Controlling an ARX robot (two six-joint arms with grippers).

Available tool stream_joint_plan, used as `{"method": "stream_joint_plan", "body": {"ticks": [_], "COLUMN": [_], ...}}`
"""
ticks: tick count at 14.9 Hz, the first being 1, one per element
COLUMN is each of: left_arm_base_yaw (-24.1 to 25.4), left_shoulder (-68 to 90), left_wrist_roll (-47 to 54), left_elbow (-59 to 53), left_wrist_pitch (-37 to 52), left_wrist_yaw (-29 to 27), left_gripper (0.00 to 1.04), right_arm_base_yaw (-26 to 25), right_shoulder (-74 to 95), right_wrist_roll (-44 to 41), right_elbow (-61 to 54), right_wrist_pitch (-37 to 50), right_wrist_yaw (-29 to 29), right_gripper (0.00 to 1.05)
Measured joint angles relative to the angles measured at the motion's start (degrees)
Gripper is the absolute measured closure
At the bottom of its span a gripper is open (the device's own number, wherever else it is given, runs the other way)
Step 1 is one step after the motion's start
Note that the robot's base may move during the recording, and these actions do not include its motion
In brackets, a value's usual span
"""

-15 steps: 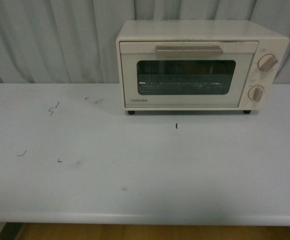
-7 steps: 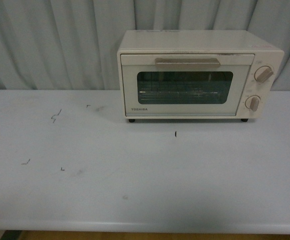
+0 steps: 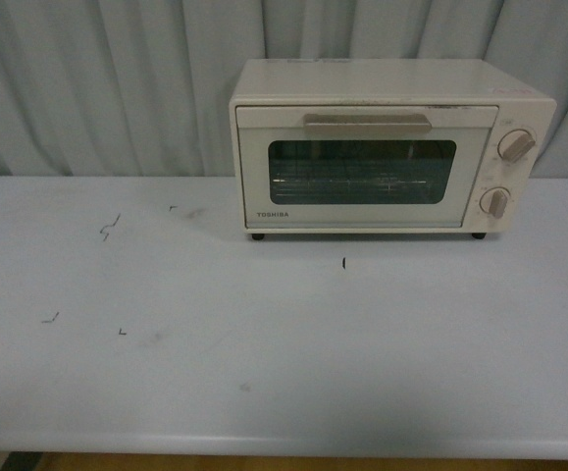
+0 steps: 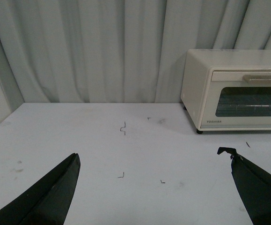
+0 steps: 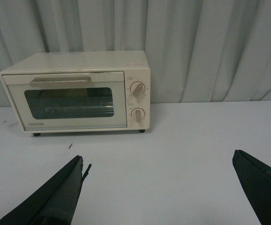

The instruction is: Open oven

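Observation:
The cream toaster oven [image 3: 382,147] stands at the back of the white table, right of centre, its glass door shut. The beige bar handle [image 3: 367,124] runs along the door's top; two beige knobs [image 3: 516,145] sit at its right. It also shows in the left wrist view [image 4: 233,89] and the right wrist view [image 5: 74,91]. My left gripper [image 4: 154,157] is open and empty over the table, well short of the oven. My right gripper [image 5: 156,159] is open and empty, also well in front of the oven. Neither arm shows in the front view.
The white table [image 3: 264,334] bears small dark marks [image 3: 109,228] on its left half and one [image 3: 343,262] before the oven. A pleated grey curtain [image 3: 97,88] hangs behind. The table's front edge [image 3: 264,446] runs along the bottom of the front view.
The front view has shifted: the oven sits slightly lower and looks a bit smaller than one second ago. Nothing differs from half a second ago. The oven door stays shut.

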Motion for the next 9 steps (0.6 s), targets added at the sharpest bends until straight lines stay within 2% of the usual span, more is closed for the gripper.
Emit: {"method": "stream_joint_plan", "body": {"ticks": [9], "left_arm_base_yaw": [0.0], "left_shoulder": [0.0], "left_wrist_roll": [0.0], "left_elbow": [0.0], "left_wrist_pitch": [0.1], "left_wrist_yaw": [0.0], "left_gripper": [0.07], "right_arm_base_yaw": [0.0], "right_shoulder": [0.0], "right_wrist_roll": [0.0], "right_elbow": [0.0], "right_wrist_pitch": [0.1], "right_wrist_yaw": [0.0], "right_gripper": [0.06]}}
